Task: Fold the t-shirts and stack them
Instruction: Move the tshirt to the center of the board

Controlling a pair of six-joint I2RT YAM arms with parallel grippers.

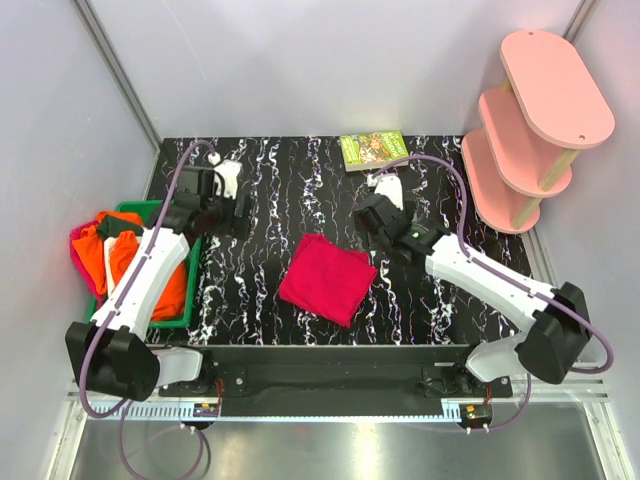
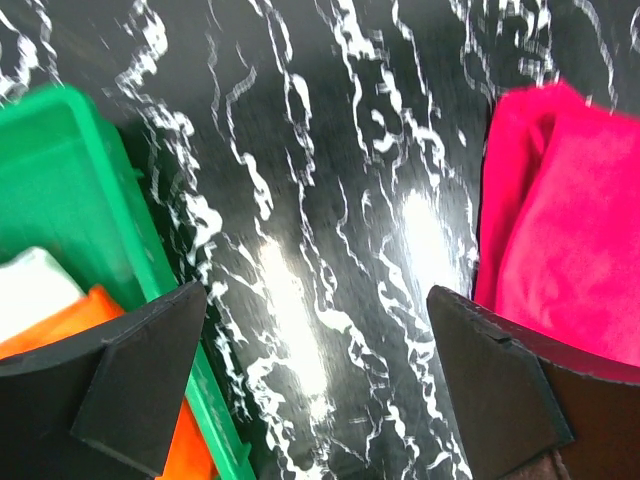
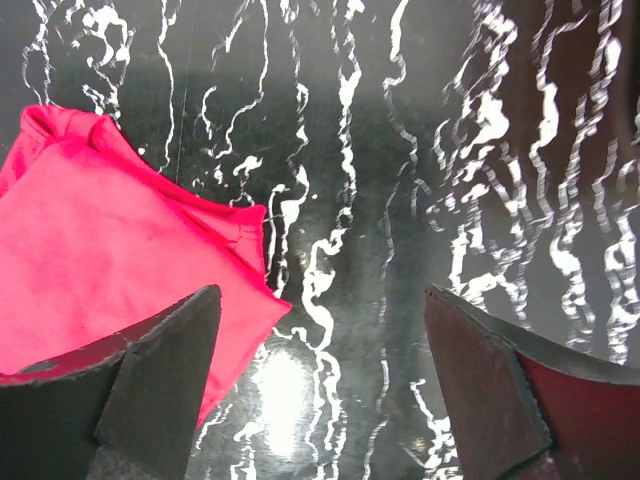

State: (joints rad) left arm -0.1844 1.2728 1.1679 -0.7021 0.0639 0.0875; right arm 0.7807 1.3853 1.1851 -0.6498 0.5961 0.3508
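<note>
A black table veined in white carries a green bin at its left edge. A book with a green cover lies flat at the far edge. A pink three-tier shelf stands by the far right corner.

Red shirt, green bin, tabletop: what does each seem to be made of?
Red shirt: soft matte cloth, probably cotton knit; it creases and folds.
Green bin: likely moulded plastic, smooth, rigid rim, slight sheen.
Tabletop: glossy black with white veining; glare shows polish, but stone or printed laminate cannot be told.
</note>
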